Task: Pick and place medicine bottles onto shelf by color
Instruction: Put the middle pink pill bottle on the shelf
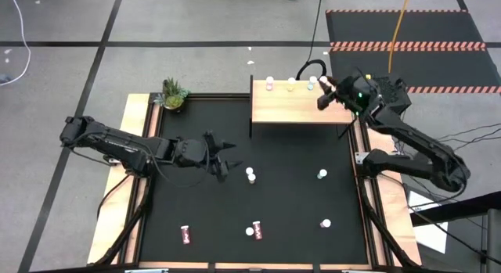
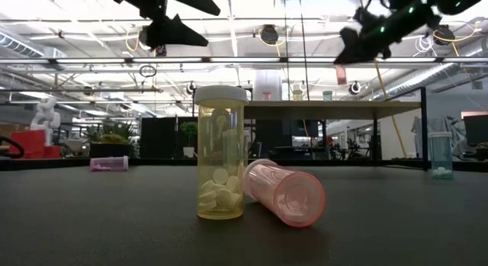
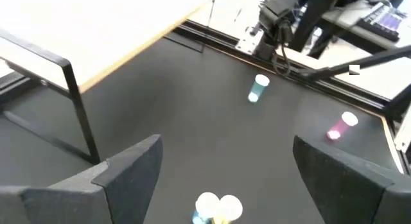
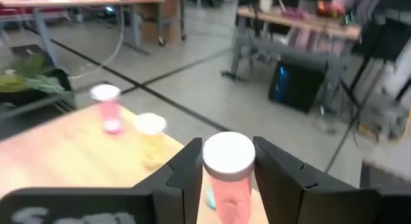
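Note:
The light-wood shelf (image 1: 290, 109) stands at the table's far edge. A pink (image 4: 110, 110), a yellow (image 4: 151, 139) and a teal bottle (image 1: 311, 86) stand upright along its far side. My right gripper (image 1: 322, 98) hovers over the shelf's right end, shut on a pink, white-capped bottle (image 4: 226, 161). My left gripper (image 1: 225, 157) hangs open over the table's middle left, nothing between its fingers. Two upright bottles (image 3: 218, 208) stand just ahead of it. My right gripper pinches the pink bottle's body just under its white cap (image 4: 226, 185) between its two fingers. The fingers come nearly level from the table's right side. The bottle stands upright in the hold, cap up, lifted clear above the shelf.
On the black table are an upright teal bottle (image 1: 322, 174), another upright bottle (image 1: 325, 223), a yellow bottle (image 2: 221, 152) standing beside a pink one lying down (image 2: 286, 191), and a red bottle on its side (image 1: 186, 235). A potted plant (image 1: 173, 94) sits at the far left corner.

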Controlling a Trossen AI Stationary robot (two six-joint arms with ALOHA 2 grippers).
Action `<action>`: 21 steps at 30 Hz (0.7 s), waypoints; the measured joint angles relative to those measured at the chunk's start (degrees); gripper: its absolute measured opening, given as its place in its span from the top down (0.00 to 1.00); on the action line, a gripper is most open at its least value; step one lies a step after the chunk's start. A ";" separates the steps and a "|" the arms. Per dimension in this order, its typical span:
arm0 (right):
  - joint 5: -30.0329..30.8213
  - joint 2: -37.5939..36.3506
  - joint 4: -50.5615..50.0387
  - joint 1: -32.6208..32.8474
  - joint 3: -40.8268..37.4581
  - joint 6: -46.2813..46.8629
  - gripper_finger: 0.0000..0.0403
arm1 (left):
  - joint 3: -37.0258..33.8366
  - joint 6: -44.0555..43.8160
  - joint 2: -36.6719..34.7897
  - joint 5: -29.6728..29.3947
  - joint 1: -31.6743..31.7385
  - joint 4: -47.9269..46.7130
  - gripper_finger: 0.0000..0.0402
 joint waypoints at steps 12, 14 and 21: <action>-17.97 8.40 1.41 -17.46 0.01 3.04 0.71 | -0.04 -1.66 0.02 -0.03 0.58 -1.40 0.13; -18.89 9.26 1.54 -18.34 0.01 3.04 0.71 | -0.04 -1.41 0.02 -0.16 0.82 -1.40 0.13; -19.23 10.33 2.00 -19.23 0.03 2.29 0.71 | -0.04 -1.26 0.04 -0.50 1.23 -2.31 0.13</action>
